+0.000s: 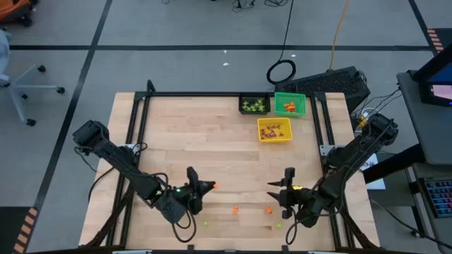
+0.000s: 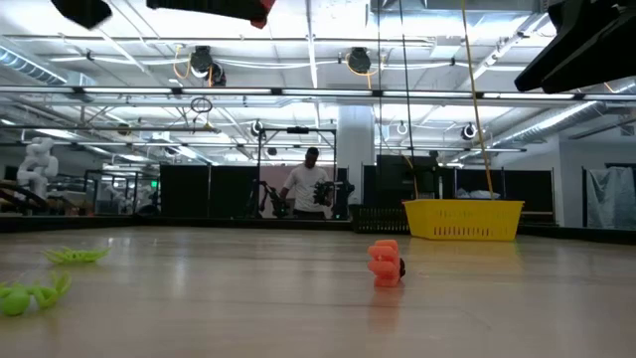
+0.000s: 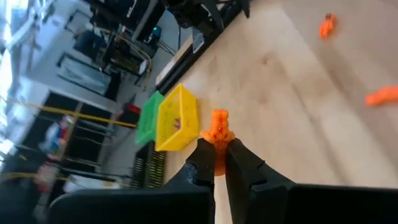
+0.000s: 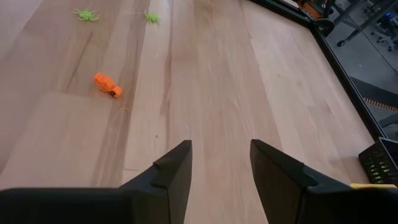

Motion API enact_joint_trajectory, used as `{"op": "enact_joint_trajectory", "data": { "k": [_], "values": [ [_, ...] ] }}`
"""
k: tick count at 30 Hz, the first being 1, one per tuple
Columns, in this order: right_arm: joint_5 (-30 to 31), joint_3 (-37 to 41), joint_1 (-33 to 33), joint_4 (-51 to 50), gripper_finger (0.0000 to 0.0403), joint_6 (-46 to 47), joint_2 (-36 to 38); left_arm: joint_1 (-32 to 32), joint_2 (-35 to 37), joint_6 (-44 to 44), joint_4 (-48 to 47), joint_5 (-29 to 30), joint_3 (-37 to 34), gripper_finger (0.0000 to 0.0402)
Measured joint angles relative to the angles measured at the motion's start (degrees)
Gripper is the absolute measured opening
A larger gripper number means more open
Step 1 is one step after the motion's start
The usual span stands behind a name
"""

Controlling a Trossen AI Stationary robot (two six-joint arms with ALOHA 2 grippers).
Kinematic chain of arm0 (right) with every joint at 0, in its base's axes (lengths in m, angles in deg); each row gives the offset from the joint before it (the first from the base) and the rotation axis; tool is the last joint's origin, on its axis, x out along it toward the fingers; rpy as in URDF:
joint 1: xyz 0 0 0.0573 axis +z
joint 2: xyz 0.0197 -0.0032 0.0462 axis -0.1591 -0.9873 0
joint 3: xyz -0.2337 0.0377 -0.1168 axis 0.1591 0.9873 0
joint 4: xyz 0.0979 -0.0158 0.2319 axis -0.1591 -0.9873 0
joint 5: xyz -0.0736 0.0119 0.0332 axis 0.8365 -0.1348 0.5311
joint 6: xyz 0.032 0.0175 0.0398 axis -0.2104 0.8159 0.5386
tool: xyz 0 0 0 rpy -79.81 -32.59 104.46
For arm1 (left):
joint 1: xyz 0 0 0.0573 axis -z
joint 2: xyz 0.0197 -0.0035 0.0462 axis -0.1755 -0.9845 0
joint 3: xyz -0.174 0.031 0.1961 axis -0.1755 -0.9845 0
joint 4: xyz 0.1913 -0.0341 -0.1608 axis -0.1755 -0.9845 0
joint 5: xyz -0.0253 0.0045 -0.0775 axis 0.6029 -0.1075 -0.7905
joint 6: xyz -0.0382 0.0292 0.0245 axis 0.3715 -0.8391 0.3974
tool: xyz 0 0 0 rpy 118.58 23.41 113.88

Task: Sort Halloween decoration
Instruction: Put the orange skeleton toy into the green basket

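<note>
While the left hand pinches a small orange plastic trinket at the centre of its wrist view, that trinket's long axis runs along the fingers, head pointing away from them. Lower right of the high view, the right hand hangs open above the wooden surface, near another orange trinket.

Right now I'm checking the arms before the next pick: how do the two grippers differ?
The left gripper is shut on an orange trinket; the right gripper is open and holds nothing. The left one points toward the yellow bin and green bin; the right one looks down at bare table with a loose orange piece nearby. Both hang over the table's near half.
</note>
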Motion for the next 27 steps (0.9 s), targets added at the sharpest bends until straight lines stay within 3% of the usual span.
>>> {"op": "enact_joint_trajectory", "data": {
  "k": [6,13,23,27],
  "values": [
    [0.04,0.0,-1.73,0.42,0.0151,-0.05,0.0,-0.61,0.0,-17.88,-0.04,0.02,0.0,0.0009],
    [0.04,0.0,-3.97,1.92,0.0151,-0.47,0.0,-0.89,0.0,-29.6,-0.09,0.02,0.0,0.0009],
    [-0.28,0.0,-6.02,9.26,0.0151,-5.7,-1.33,-0.87,0.0,-29.64,-0.04,0.02,0.02,0.0009],
    [-0.36,0.0,-6.49,16.42,0.0151,-11.43,-4.43,-1.05,0.0,-23.41,0.01,0.01,0.02,0.0009]
  ]
}}
